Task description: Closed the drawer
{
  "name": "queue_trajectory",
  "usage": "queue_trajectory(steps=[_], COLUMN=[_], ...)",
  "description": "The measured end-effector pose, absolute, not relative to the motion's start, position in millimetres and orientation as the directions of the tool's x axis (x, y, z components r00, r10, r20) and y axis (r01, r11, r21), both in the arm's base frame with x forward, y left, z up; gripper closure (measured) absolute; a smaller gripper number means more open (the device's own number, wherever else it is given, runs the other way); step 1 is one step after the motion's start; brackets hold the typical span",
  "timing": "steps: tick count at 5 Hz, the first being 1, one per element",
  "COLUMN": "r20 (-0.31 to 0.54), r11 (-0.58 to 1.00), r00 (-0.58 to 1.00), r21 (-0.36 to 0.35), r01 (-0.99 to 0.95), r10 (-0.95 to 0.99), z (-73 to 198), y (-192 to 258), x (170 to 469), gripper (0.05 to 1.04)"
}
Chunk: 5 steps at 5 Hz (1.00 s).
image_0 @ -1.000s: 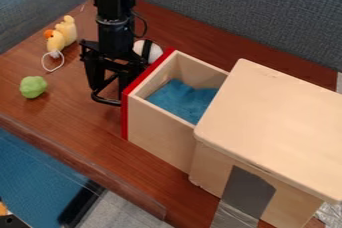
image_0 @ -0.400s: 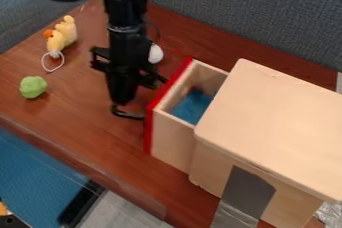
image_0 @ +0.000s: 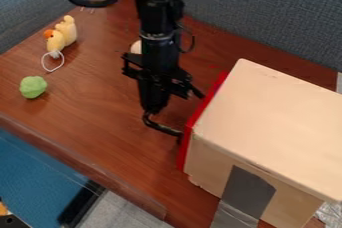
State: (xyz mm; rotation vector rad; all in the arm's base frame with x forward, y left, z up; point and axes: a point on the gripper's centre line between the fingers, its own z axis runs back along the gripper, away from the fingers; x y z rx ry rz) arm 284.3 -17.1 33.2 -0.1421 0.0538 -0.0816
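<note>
The black gripper [image_0: 189,114] is left of the wooden box [image_0: 267,117], nearly closed, its two fingers together and their tips at the outer side of the red drawer front [image_0: 194,124]. That front is up against the box's left end, and the inside of the drawer is hidden beneath the box top. From this angle I cannot tell whether a thin gap is left between front and box.
A yellow plush duck [image_0: 61,36] with a white string loop lies at the upper left, and a green lump [image_0: 33,87] is below it. A white round object [image_0: 136,47] is partly behind the arm. Grey tape [image_0: 247,192] runs down the box's near side. Behind stands a grey partition [image_0: 267,12].
The gripper has moved right and slightly down along with the red front. The drawer, which stood out with blue cloth inside, has slid into the box.
</note>
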Motion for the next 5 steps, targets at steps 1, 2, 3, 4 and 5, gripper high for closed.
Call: queue_trajectory(steps=[1, 2, 3, 4, 5], r20=[-0.052, -0.056, -0.048, 0.060, 0.118], r11=[0.987, 0.990, 0.998, 0.997, 0.985], r00=[0.995, 0.995, 0.997, 0.997, 0.993], r21=[-0.140, -0.123, -0.036, 0.073, 0.174], r01=[0.078, 0.072, 0.053, 0.037, 0.000], r10=[-0.086, -0.079, -0.055, -0.041, -0.021], z=[31, 31, 45, 79, 107], y=[-22, -19, -6, 10, 21], x=[282, 282, 280, 285, 281], gripper=[0.985, 0.950, 0.746, 0.446, 0.156])
